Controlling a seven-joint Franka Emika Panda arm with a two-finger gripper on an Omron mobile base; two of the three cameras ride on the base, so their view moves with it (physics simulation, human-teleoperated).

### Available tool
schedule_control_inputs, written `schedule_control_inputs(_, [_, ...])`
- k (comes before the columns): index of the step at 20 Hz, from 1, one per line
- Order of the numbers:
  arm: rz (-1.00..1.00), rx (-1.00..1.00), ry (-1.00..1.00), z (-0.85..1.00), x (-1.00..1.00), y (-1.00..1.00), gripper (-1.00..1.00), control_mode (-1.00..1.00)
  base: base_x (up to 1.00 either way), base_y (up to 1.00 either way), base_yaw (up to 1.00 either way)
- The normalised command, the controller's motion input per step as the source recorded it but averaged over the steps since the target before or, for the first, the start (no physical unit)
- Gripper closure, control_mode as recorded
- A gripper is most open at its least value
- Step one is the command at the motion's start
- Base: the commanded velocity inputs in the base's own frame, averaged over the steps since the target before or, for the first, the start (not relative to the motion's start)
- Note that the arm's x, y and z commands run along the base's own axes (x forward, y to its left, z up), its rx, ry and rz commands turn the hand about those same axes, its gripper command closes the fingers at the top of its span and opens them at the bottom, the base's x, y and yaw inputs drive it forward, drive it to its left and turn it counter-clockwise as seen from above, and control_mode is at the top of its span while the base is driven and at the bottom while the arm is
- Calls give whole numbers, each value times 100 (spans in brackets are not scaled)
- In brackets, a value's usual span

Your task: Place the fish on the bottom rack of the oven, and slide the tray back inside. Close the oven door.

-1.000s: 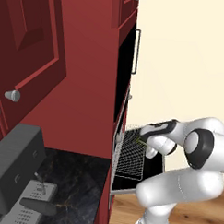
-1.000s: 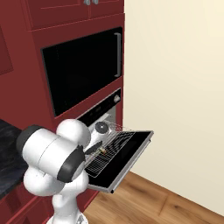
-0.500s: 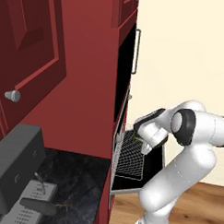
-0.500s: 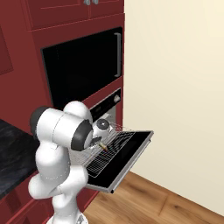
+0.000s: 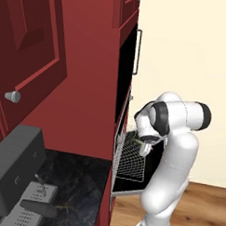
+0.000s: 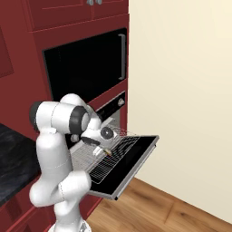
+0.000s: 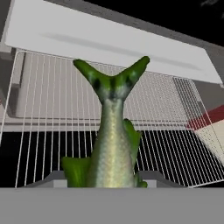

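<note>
I see my tool [image 6: 103,152] clamped on the fish [image 7: 111,144], tail forward, above the pulled-out bottom rack [image 7: 175,105] over the open oven door [image 6: 136,156].

The oven door [image 6: 138,156] lies dropped flat, and the bottom rack [image 6: 113,156] is pulled out over it, its wire surface bare and reachable from above. The fish [image 7: 113,148] hangs tail-first over the rack's middle. Behind, the light grey oven [image 5: 119,134] cavity gapes; its control strip [image 6: 113,105] overhangs the entry.

Red cabinets [image 5: 65,85] (glossy), cream wall [image 6: 181,90], wooden floor [image 6: 158,213].
</note>
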Motion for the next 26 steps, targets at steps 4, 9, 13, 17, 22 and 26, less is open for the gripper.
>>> schedule_control_inputs(4, [0, 1, -17, -47, 0, -11, 100, -100, 0, 0, 0])
schedule_control_inputs(9, [2, 9, -18, -23, 0, -34, 100, -100, 0, 0, 0])
schedule_control_inputs(13, [2, 13, -15, -6, 1, -25, 100, -100, 0, 0, 0])
schedule_control_inputs(17, [2, 10, -7, 0, 16, -3, 100, -100, 0, 0, 0])
schedule_control_inputs(22, [3, 0, 1, 0, 50, 0, 100, -100, 0, 0, 0])
schedule_control_inputs(26, [7, 0, 6, -1, 67, 1, 100, -100, 0, 0, 0])
